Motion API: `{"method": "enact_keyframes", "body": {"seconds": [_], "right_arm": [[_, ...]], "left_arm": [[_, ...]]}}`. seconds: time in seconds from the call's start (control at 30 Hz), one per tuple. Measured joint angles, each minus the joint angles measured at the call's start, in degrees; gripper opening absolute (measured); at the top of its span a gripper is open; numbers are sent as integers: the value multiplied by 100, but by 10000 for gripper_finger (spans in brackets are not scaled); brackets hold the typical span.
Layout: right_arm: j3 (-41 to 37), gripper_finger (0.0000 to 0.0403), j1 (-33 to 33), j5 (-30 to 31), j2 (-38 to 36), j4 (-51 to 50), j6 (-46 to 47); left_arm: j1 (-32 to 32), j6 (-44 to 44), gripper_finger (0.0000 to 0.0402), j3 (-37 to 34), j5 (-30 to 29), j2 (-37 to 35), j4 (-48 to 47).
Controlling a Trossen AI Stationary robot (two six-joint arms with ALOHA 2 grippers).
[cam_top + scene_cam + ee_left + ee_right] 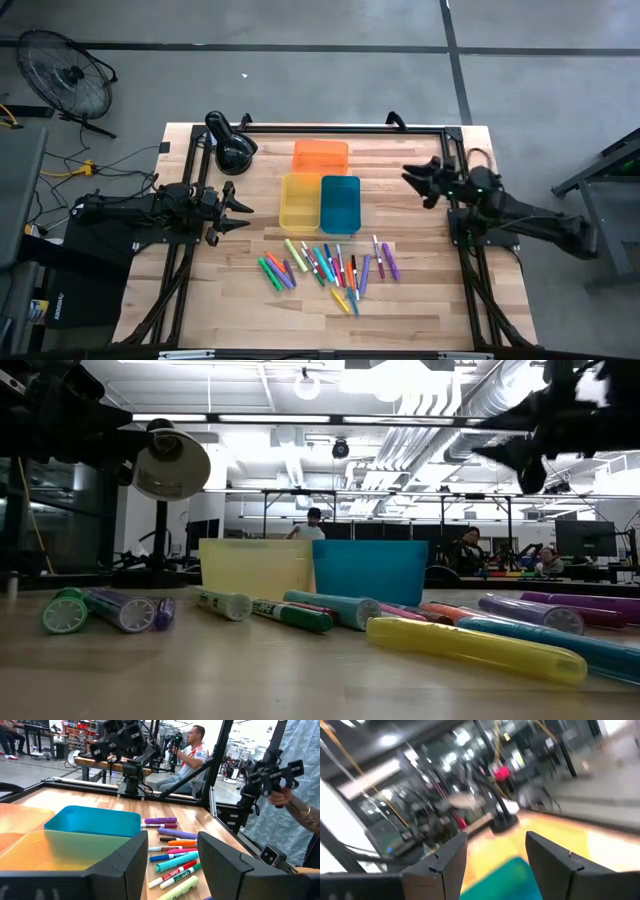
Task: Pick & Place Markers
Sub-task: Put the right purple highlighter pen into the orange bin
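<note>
Several markers point(325, 268) in green, purple, blue, red, orange, yellow and pink lie flat on the wooden table toward its near edge, in front of the trays; the left wrist view shows them point(172, 862) beyond my fingers. My left gripper point(243, 216) stands open at the table's left, level, pointing right toward the yellow tray, with nothing between its fingers. My right gripper point(412, 180) is open at the table's right, raised above the table and pointing left toward the trays, with nothing in it point(495, 855).
An orange tray point(320, 156), a yellow tray point(300, 200) and a blue tray point(340, 203) stand together at the table's middle. A black desk lamp point(232, 146) stands at the far left. A person's hand point(300, 810) holds a device beyond the table's near right corner.
</note>
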Motion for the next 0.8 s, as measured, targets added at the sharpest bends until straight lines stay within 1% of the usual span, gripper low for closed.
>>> {"method": "enact_keyframes", "body": {"seconds": [0.13,0.3,0.37,0.5,0.57,0.67,0.8], "right_arm": [[444,190,219,40,886,-376,265],[1472,190,510,-51,1881,-1251,430],[1949,190,613,-260,2229,-1591,406],[2684,190,703,-1084,2801,-1693,-102],[3040,190,699,-1182,3009,-1895,95],[3511,190,687,-1206,3280,-2758,721],[4096,190,691,-1631,3655,-3655,846]], "left_arm": [[1,0,170,0,0,-1,1],[0,2,170,0,0,-2,0],[0,1,170,0,-1,-2,0],[0,2,170,0,-1,-2,0],[0,2,170,0,0,-2,0],[0,1,170,0,0,-1,0],[0,2,170,0,-1,-2,0]]}}
